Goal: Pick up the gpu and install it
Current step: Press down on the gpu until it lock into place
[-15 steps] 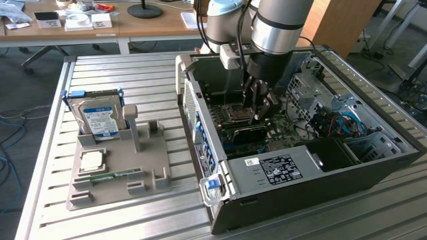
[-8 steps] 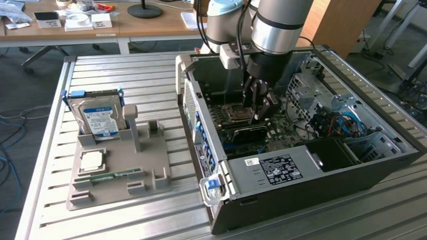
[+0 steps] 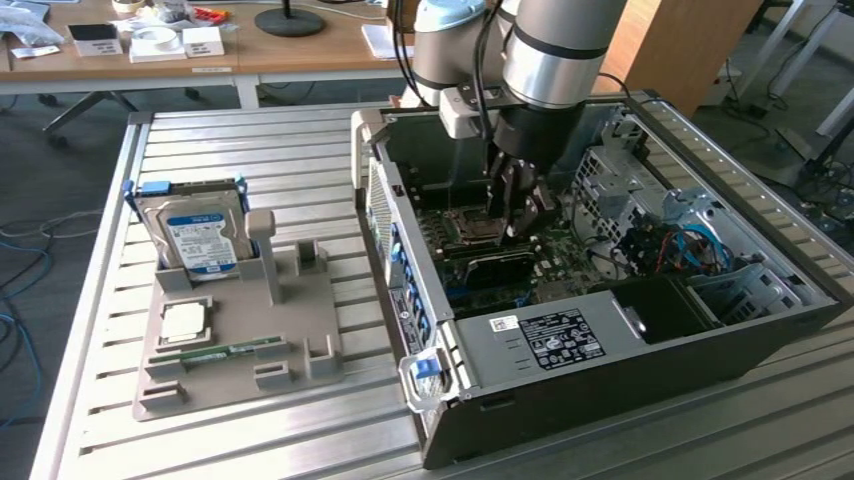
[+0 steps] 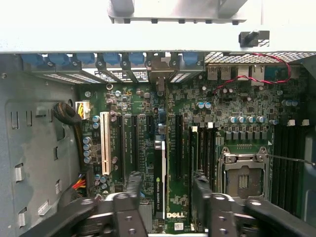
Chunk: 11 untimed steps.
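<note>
Tool [image 4: 165, 197] stood spread just above the gpu [image 4: 159, 177], seemingly seated edge-on in the motherboard [image 4: 247, 113]; install apparently finishing.

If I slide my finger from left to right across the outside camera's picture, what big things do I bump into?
Hard drive standing in the grey holder tray → the open computer case → inside it, the gripper, open, over the motherboard → blue cables.
</note>
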{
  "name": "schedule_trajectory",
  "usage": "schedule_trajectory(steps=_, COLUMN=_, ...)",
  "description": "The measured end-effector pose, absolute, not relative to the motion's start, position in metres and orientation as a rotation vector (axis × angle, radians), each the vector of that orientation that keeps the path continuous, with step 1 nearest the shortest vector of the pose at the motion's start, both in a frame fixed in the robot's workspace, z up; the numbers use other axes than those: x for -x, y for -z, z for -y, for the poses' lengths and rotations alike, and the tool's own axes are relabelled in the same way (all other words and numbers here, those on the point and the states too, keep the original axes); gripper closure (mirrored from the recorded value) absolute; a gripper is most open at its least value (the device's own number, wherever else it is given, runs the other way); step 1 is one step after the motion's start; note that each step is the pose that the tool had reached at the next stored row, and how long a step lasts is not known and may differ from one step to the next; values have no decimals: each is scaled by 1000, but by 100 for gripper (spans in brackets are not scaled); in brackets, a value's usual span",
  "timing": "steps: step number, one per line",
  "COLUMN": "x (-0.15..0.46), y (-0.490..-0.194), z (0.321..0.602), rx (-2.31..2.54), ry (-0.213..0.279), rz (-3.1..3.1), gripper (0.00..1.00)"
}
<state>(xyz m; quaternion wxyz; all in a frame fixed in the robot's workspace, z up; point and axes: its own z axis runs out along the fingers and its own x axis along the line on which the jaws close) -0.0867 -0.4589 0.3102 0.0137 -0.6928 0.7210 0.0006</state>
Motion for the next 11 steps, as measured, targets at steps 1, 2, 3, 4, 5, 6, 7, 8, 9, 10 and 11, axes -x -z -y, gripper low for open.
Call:
schedule_trajectory(steps=1, x=87, y=-310, z=459, rx=2158, ry=-2, rz=-2246, gripper=50)
schedule_trajectory(steps=2, x=87, y=-310, z=459, rx=2158, ry=-2, rz=-2246, gripper=56)
schedule_trajectory(steps=3, x=87, y=-310, z=459, rx=2158, ry=-2, rz=-2246, gripper=56)
schedule_trajectory(steps=4, x=87, y=-310, z=459, rx=2158, ry=-2, rz=-2246, gripper=62)
schedule_trajectory(steps=5, x=87, y=-310, z=459, rx=2158, ry=-2, rz=-2246, gripper=68)
schedule_trajectory(steps=6, x=87, y=-310, z=459, rx=2158, ry=-2, rz=-2246, gripper=74)
schedule_trajectory(steps=7, x=87, y=-310, z=459, rx=2158, ry=-2, rz=-2246, gripper=74)
schedule_trajectory(steps=8, x=87, y=-310, z=459, rx=2158, ry=-2, rz=-2246, gripper=74)
schedule_trajectory(steps=9, x=87, y=-310, z=459, rx=2158, ry=-2, rz=-2246, gripper=80)
schedule_trajectory(steps=10, x=87, y=-310, z=459, rx=2158, ry=-2, rz=-2246, gripper=85)
schedule_trajectory(steps=11, x=87, y=-310, z=459, rx=2158, ry=-2, rz=-2246, gripper=89)
